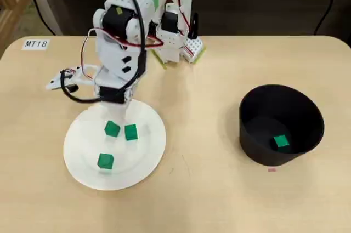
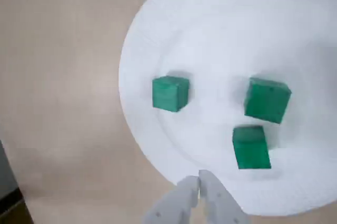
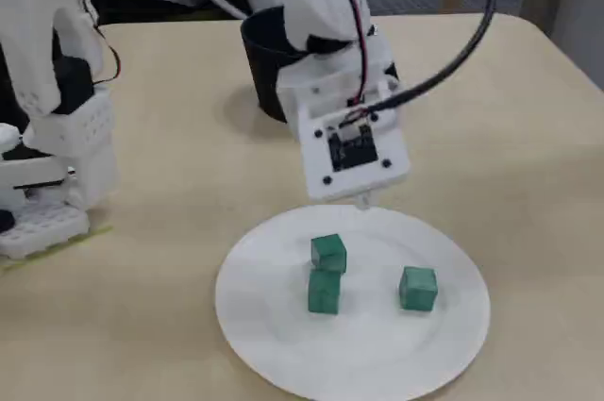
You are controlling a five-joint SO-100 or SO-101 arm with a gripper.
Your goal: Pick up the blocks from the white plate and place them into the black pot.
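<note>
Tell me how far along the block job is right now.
About a quarter done. One green block already sits inside the black pot. Nothing is in hand: the gripper hangs over the white plate with its fingers closed and empty. Three blocks are left on the plate.

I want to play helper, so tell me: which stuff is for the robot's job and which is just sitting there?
For the job:
- three green blocks on the white plate
- one green block already inside the black pot
- the gripper, closed and empty above the plate's edge

Just sitting there:
- the paper label at the table's corner
</note>
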